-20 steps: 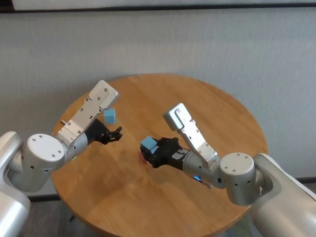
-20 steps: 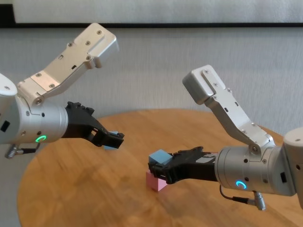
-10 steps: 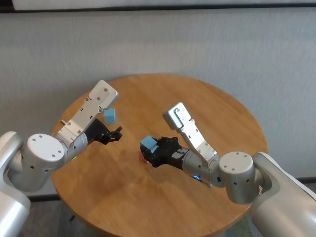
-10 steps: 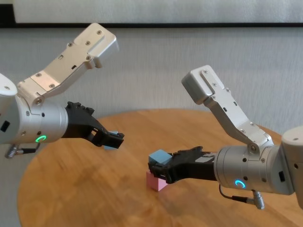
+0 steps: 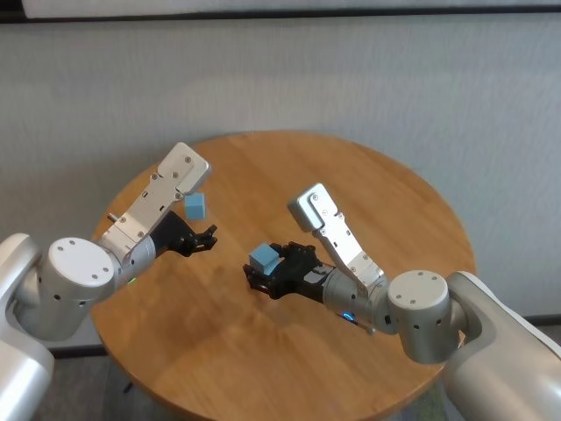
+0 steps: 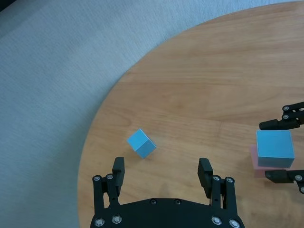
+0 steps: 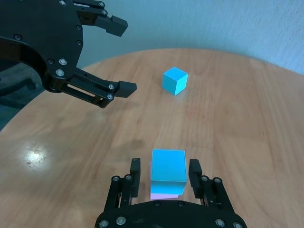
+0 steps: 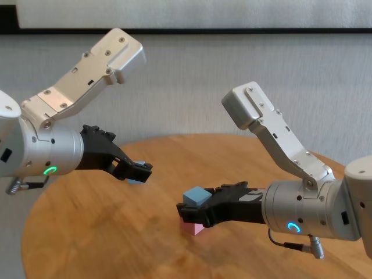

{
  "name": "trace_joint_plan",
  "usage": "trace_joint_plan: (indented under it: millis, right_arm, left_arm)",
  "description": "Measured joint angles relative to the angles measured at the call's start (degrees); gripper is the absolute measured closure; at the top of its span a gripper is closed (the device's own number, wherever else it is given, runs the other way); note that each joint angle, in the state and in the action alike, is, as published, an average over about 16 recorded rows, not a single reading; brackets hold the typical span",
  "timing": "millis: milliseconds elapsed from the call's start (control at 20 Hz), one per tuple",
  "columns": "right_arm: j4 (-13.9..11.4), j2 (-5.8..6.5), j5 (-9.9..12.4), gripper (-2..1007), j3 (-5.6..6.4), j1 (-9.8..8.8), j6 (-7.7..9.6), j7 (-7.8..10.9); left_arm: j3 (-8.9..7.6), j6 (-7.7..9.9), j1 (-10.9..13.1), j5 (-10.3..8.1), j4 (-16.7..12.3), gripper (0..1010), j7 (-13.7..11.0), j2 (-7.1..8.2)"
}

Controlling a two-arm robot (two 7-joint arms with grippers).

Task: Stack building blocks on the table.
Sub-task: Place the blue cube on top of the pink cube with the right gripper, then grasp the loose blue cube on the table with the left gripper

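The right arm is reaching in low over the round wooden desk (image 5: 377,202), forearm nearly level, its wrist link angling up behind it. The right tool (image 7: 164,175) is sitting with its two fingers (image 7: 194,172) flanking a light blue cube (image 7: 168,165); a slim gap is showing on either side, so the jaws are standing slightly apart rather than pressing on it. That cube is resting squarely on top of a pale pink cube (image 8: 192,226), which is lying on the desk directly beneath, between the same fingers.

The left arm is hovering above the desk, forearm slanting down toward the centre, its wrist link rising steeply behind. The left tool (image 6: 164,172) is spread wide and gripping nothing. The second light blue cube (image 6: 141,143) is lying alone on the desk just ahead of this tool's fingertips, turned corner-on, well apart from the two-cube stack off to the right tool's side.
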Motion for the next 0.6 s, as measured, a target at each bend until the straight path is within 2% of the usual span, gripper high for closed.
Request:
trace_joint_plan:
  millis: [300,600]
  right_arm:
    - [-2.57,0.51,1.07,199,0.98,-0.68,0.4,0.14]
    - [-6.14,2.0,3.13,59,3.07,-1.52,1.02,0.01]
  left_arm:
    - [0.0,0.0,0.0,0.0,0.0,10,0.0,0.0]
    - [0.0,0.0,0.0,0.0,0.0,10,0.0,0.0]
